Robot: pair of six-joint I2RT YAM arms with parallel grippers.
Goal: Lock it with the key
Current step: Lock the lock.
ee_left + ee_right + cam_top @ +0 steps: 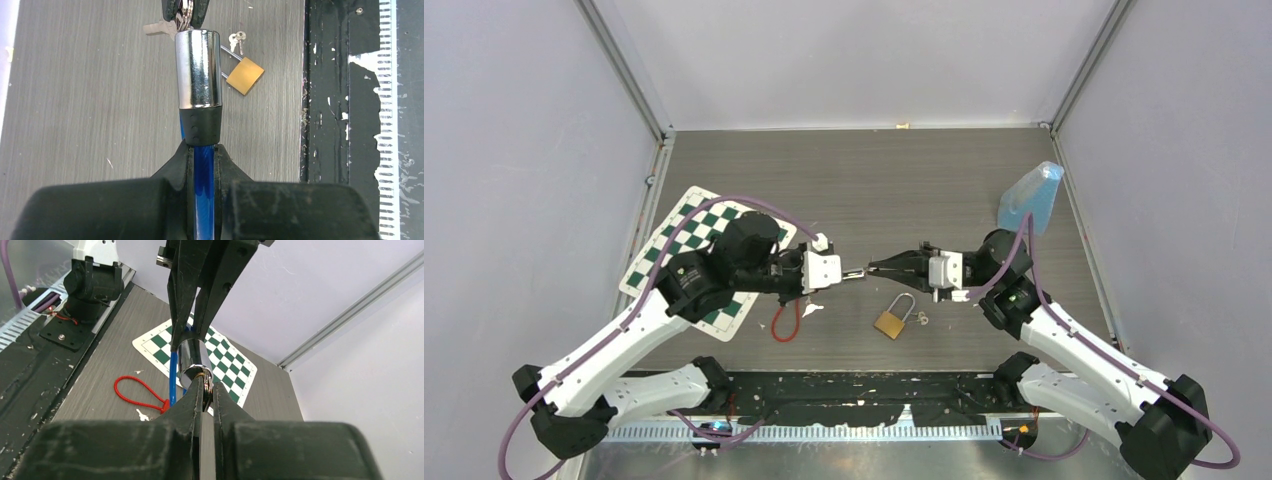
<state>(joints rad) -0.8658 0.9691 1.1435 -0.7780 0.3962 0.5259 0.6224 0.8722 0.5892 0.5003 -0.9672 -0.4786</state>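
Left tool (pixel 202 150) clamps cable (pixel 204 200) | lock cylinder (pixel 198 70) level, pointing at right tool (pixel 872 267)

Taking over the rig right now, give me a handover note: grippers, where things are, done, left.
Left gripper: shut on the blue cable just behind the chrome lock barrel, held above the table.
Right gripper: shut on the key at the barrel's end face, tip to tip with the left.
Brass padlock: lying on the table below the grippers, small keys beside it, not held.
Done: lock and key are both in hand and lined up at the barrel.
Left: cannot tell whether the key is fully in or turned. Seat it, turn it, then let go.
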